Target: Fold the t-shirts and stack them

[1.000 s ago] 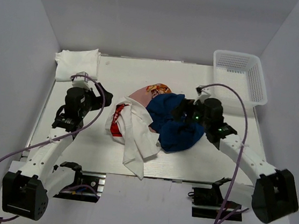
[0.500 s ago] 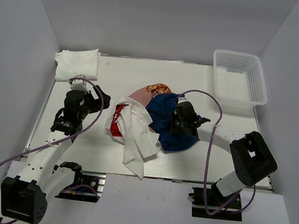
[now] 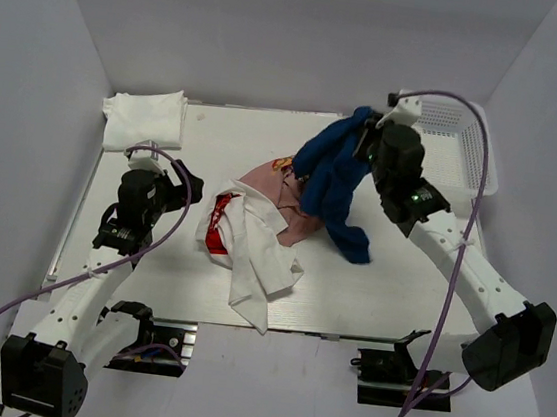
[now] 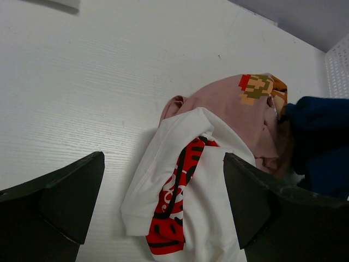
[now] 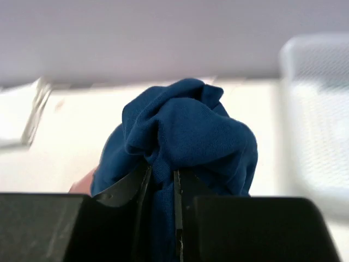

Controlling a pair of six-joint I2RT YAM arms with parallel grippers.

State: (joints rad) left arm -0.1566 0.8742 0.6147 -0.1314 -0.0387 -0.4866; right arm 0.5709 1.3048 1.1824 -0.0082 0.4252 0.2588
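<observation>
My right gripper (image 3: 365, 136) (image 5: 162, 180) is shut on a bunch of the navy t-shirt (image 3: 332, 179) (image 5: 185, 120) and holds it high above the table's back right, the cloth hanging down to the surface. Under it lies the pink t-shirt (image 3: 260, 178) (image 4: 229, 109) with a pixel print. Against the pink one lies the crumpled white t-shirt with the red Coca-Cola print (image 3: 253, 251) (image 4: 163, 158). My left gripper (image 3: 186, 183) (image 4: 163, 164) hovers open just left of that white shirt, nothing between its fingers. Plain white folded t-shirts (image 3: 143, 118) sit at the back left corner.
A white plastic mesh basket (image 3: 467, 140) stands at the back right corner, close behind the raised right gripper. Grey walls close in the table on three sides. The white shirt's tail reaches the front edge.
The right gripper went down onto the navy shirt, shut on it and lifted it up and back toward the basket, uncovering the pink shirt. The left arm has barely moved.
</observation>
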